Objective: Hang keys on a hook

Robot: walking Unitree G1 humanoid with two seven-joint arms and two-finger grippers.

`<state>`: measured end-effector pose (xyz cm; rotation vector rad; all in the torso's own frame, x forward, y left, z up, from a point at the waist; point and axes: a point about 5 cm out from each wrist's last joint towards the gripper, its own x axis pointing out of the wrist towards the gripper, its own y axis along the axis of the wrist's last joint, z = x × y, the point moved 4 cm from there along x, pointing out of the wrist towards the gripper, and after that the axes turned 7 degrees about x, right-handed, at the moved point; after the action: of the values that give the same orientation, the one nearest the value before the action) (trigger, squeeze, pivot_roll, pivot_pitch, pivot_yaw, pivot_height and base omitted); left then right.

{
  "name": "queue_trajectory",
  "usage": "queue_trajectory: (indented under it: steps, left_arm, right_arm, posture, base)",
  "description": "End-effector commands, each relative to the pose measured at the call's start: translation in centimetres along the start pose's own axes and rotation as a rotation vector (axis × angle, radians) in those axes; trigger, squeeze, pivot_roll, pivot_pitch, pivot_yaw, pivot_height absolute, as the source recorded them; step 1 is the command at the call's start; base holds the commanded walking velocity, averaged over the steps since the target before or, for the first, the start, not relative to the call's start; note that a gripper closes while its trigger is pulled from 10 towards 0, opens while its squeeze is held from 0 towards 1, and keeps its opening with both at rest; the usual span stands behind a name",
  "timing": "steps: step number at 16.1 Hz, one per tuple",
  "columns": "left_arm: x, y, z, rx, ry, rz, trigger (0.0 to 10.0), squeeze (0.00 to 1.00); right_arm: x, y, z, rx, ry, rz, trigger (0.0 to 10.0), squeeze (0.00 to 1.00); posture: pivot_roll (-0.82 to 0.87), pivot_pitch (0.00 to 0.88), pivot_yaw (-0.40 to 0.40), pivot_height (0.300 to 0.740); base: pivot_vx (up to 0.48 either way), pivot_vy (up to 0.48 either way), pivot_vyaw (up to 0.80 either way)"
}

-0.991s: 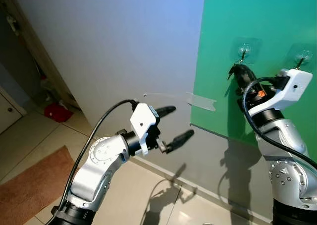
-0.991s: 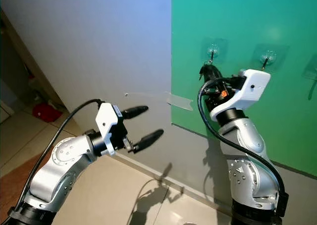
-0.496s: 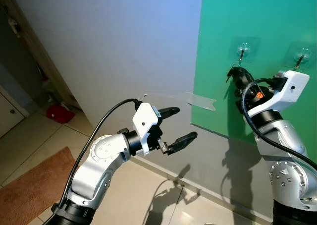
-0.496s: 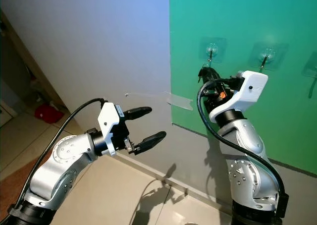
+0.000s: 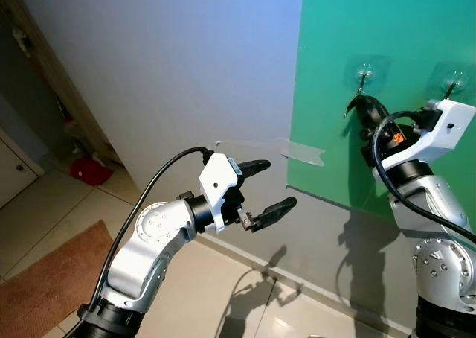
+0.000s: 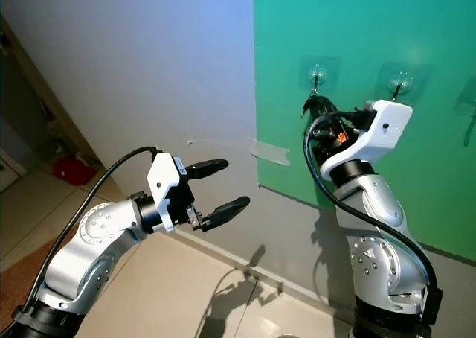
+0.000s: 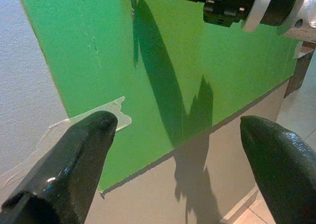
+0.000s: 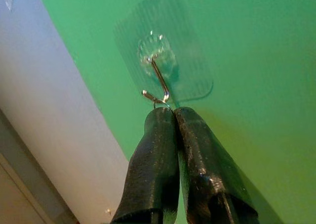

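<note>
A thin wire key ring (image 8: 159,103) shows just past the tips of the right gripper (image 8: 173,113), pinched between fingers pressed tightly together, right at the bent tip of the metal hook (image 8: 159,78). The keys themselves cannot be made out; a small dark piece hangs by the fingers in the head view. Judging by its size, the ring is light and stiff, smooth metal that could slip or twist in a narrow pinch, so the hold belongs on the ring's lower arc, leaving the top loop free to pass over the hook's point. The hook sits on a clear adhesive pad (image 8: 192,71) stuck to the green board (image 5: 387,25), which probably tolerates little pulling. A second hook (image 5: 451,88) hangs further to the right. The left gripper (image 5: 269,185) hovers well apart, near the strip of clear tape (image 5: 301,152) on the white wall (image 5: 171,62), its fingers spread wide and holding nothing.
</note>
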<state>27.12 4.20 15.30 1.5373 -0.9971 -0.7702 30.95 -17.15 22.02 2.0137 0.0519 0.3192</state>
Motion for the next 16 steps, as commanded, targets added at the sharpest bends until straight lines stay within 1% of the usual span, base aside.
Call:
queue_trajectory:
  steps: [1, 5, 9, 12, 15, 16]
  left_arm:
    - [-0.14, 0.31, -0.38, 0.018, 0.003, -0.003, 10.0, 0.00]
    - [-0.02, 0.30, -0.32, 0.017, 0.006, 0.001, 10.0, 0.00]
    - [0.08, 0.32, -0.27, 0.015, 0.005, 0.005, 10.0, 0.00]
    - [0.12, 0.30, -0.23, 0.013, 0.003, 0.005, 10.0, 0.00]
    - [0.03, 0.31, -0.23, 0.014, 0.005, 0.005, 10.0, 0.00]
    - [0.00, 0.31, -0.26, 0.015, 0.006, 0.006, 10.0, 0.00]
  right_arm:
    - [0.25, 0.35, -0.75, -0.004, 0.027, 0.003, 10.0, 0.00]
    - [0.48, 0.88, -1.21, 0.002, 0.047, 0.012, 10.0, 0.00]
    - [0.09, 0.94, -1.64, -0.004, 0.090, 0.002, 10.0, 0.00]
    - [0.28, 1.11, -1.50, -0.005, 0.071, 0.001, 10.0, 0.00]
    - [0.38, 0.92, -1.31, 0.000, 0.050, -0.023, 10.0, 0.00]
    - [0.48, 0.57, -1.06, -0.003, 0.027, -0.054, 10.0, 0.00]
  posture:
    - [-0.09, 0.000, 0.113, 0.740]
    - [-0.09, 0.000, 0.107, 0.740]
    - [-0.10, 0.000, 0.107, 0.740]
    - [-0.10, 0.000, 0.106, 0.740]
    - [-0.10, 0.000, 0.103, 0.740]
    - [-0.10, 0.000, 0.102, 0.740]
  base:
    - [0.000, 0.000, 0.00]
    - [0.000, 0.000, 0.00]
    - [0.000, 0.000, 0.00]
    - [0.000, 0.000, 0.00]
    - [0.000, 0.000, 0.00]
    - [0.000, 0.000, 0.00]
